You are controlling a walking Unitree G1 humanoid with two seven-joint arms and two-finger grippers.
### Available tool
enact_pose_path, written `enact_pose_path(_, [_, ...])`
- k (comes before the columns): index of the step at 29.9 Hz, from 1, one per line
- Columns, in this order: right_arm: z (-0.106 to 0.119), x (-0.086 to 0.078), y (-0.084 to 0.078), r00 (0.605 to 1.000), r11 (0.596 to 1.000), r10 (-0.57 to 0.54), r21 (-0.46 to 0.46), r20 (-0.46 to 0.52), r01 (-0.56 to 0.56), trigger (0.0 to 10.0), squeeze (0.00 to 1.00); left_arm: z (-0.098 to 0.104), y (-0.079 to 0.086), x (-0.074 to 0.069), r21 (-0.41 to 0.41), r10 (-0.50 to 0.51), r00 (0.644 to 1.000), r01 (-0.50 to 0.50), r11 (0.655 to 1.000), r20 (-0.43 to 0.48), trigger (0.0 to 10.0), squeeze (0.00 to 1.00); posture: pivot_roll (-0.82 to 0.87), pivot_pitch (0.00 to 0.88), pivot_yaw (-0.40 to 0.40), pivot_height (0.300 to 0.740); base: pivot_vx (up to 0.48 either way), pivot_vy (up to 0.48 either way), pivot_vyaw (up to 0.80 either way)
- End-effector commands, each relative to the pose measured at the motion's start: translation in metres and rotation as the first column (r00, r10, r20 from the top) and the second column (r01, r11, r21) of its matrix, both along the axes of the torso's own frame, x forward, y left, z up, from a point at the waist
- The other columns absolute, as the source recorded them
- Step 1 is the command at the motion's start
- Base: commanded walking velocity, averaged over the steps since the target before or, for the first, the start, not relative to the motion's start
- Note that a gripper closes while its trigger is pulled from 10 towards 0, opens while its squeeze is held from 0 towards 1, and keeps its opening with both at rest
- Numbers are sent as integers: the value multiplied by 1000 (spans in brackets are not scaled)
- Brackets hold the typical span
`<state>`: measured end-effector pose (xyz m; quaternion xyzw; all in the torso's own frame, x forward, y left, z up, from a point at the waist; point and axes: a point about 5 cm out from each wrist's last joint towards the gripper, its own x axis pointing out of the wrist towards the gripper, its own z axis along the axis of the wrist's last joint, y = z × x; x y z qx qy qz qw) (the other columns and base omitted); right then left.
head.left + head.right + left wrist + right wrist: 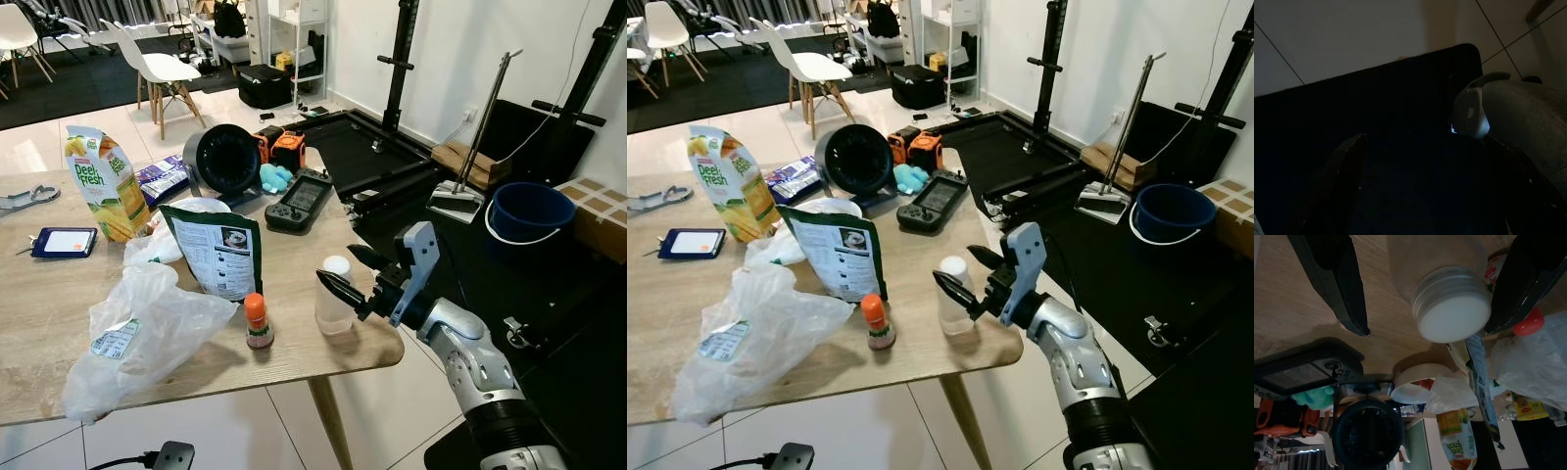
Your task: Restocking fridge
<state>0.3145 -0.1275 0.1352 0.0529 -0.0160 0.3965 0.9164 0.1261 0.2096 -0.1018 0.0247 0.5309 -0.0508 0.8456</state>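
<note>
Table [59, 333]: pale wood-grain top with a rounded corner, on a slanted wooden leg, over glossy white floor tiles.
Plastic bag [137, 338]: thin, crumpled, translucent white, slumped on the table's near part, a printed label showing through.
Juice carton [106, 181]: upright at the far left of the clutter, yellow and green print, its folded top leaning a little.
Green pouch [217, 253]: flat foil packet standing upright, its printed back panel facing the room, just behind the small bottle.
Black fan [225, 159]: round, dark, lying on the far side, its open face turned toward the near edge.
Handheld controller [299, 201]: flat black slab with a screen, lying beside the fan (a teal soft toy and orange boxes sit behind it).
Right gripper [353, 279]: at the table's right corner, silver arm reaching in from the near right, its two long black fingers spread apart, one on each side of the bottle; whether they touch it I cannot tell.
Clear bottle [334, 299]: stands upright near the table's right corner, long axis vertical, white ribbed screw cap pointing up, body smooth and see-through; in the right wrist view the cap [1452, 308] sits between the two fingers.
Small bottle [258, 321]: upright, orange cap up, red-and-white label, near the front edge, left of the clear bottle.
Left gripper [1347, 166]: idle in deep shade over a dark mat; fingers apart.
</note>
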Motion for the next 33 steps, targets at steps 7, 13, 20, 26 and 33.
enact_pose_path(7, [1, 4, 2, 1000, 999, -4, -32, 5, 4, 10000, 0, -2, -2, -5, 3, -5, 1000, 5, 1000, -19, 10000, 0, 74, 0, 11, 740, 0, 0, 0])
enact_pose_path(13, [0, 2, 5, 1000, 999, 23, -23, 1, -23, 4275, 0, -3, -3, -7, 2, -2, 1000, 2, 1000, -23, 10000, 0, 73, 0, 10, 740, 0, 0, 0])
enact_pose_path(20, [-2, 2, 5, 1000, 999, 23, -30, 0, -23, 10000, 0, -3, -3, -7, 3, -2, 1000, 2, 1000, -24, 10000, 0, 73, 0, 10, 740, 0, 0, 0])
enact_pose_path(26, [-2, 1, 7, 999, 999, 39, -30, 0, -39, 10000, 0, -3, -3, -6, 2, -3, 1000, 3, 1000, -21, 10000, 0, 75, 0, 7, 740, 0, 0, 0])
enact_pose_path(33, [-3, 0, 10, 999, 998, 53, -21, 0, -53, 0, 0, -3, -3, -6, 0, -3, 1000, 3, 1000, -21, 10000, 0, 77, 0, 6, 740, 0, 0, 0])
